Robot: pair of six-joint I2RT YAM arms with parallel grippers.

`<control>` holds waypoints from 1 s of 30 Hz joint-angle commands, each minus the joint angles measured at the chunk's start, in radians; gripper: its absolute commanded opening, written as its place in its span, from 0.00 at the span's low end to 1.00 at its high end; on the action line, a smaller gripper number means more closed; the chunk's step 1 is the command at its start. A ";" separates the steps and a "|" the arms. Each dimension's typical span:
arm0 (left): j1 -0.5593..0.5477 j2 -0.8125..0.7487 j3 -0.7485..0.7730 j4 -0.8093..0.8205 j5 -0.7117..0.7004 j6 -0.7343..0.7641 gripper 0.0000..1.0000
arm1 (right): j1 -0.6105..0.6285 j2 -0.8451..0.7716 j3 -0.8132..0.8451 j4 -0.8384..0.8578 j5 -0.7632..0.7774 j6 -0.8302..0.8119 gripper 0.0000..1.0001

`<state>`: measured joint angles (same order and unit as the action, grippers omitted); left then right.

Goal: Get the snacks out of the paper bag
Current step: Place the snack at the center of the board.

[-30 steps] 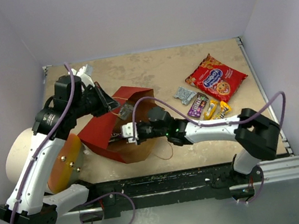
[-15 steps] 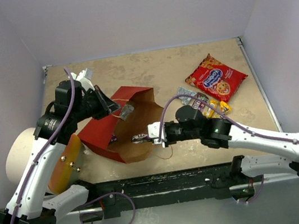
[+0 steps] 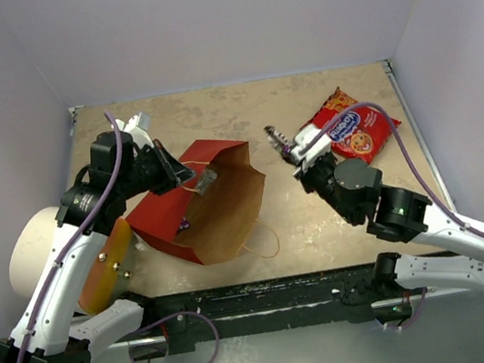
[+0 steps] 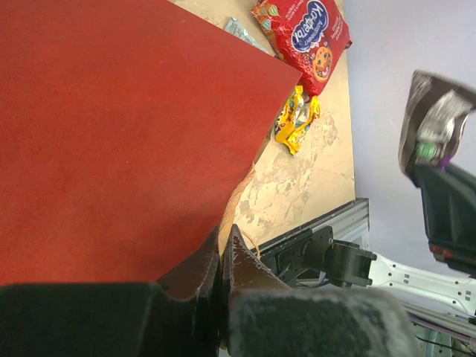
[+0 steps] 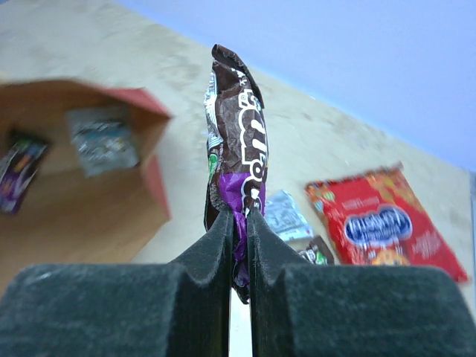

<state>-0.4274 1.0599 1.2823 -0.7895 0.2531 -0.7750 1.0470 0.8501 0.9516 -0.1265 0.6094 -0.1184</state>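
My right gripper [image 5: 238, 223] squeezes a brown and purple packet [image 5: 236, 141] up in the air outside the paper bag [image 3: 215, 213], my left gripper [image 4: 223, 244] pinches the bag's tan cord handle, the red cookie bag [image 3: 351, 132] lies out by other snacks [image 4: 296, 119], and two packets [image 5: 100, 137] wait inside.

No whole word can be read anywhere. The large red foil cookie bag [image 3: 351, 133] carries a blue oval logo [image 5: 383, 224] with white lettering, too blurred to make out. The brown-and-purple shiny packet [image 5: 238, 178] shows creased white block letters that form no word.
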 commanded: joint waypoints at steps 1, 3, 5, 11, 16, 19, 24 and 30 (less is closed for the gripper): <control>0.004 -0.022 0.009 0.031 -0.009 -0.005 0.04 | -0.016 0.083 0.014 0.109 0.430 0.274 0.00; 0.005 -0.025 0.012 0.027 -0.012 -0.005 0.05 | -0.057 0.138 0.025 0.068 0.430 0.421 0.00; 0.005 -0.026 0.014 0.023 -0.014 -0.005 0.05 | -0.156 0.184 0.039 0.012 0.331 0.624 0.00; 0.004 -0.024 0.028 0.013 -0.011 -0.003 0.06 | -0.408 0.351 0.047 -0.138 0.166 1.086 0.00; 0.005 -0.026 0.032 0.005 -0.011 -0.004 0.06 | -0.469 0.543 0.173 -0.349 0.203 1.325 0.00; 0.006 -0.028 0.036 -0.004 -0.013 -0.002 0.06 | -0.494 0.641 0.201 -0.428 0.195 1.421 0.00; 0.005 -0.034 0.048 -0.034 -0.026 0.009 0.07 | -0.499 0.705 0.197 -0.498 0.207 1.481 0.00; 0.006 -0.030 0.050 -0.036 -0.023 0.016 0.07 | -0.530 0.686 0.092 -0.360 0.173 1.368 0.00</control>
<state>-0.4274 1.0466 1.2877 -0.8394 0.2386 -0.7738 0.5419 1.5719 1.0821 -0.5327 0.7662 1.2617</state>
